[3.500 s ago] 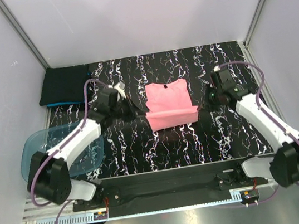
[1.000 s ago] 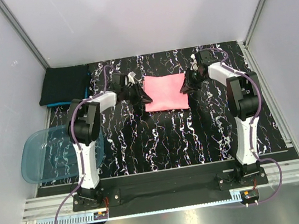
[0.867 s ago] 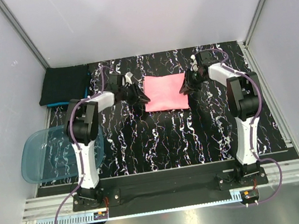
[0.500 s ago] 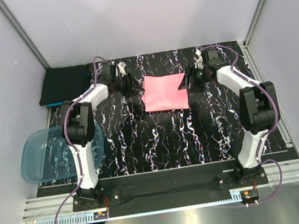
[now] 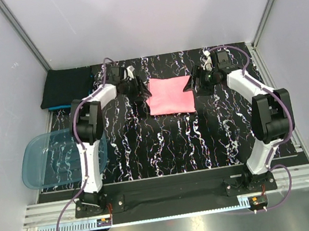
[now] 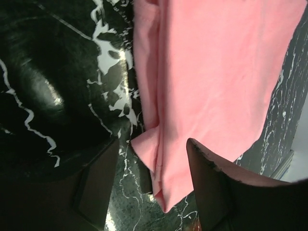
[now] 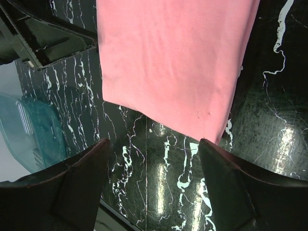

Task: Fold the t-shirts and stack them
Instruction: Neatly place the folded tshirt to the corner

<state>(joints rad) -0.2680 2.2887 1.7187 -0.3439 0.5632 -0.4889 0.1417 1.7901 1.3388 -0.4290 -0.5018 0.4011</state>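
The left gripper (image 5: 140, 88) and right gripper (image 5: 192, 83) are standing open, gripping nothing, flanking the folded pink t-shirt (image 5: 169, 96) lying on the table (image 5: 176, 141). The left gripper should be closing on the shirt's left edge, before carrying it to the dark stack (image 5: 68, 88).
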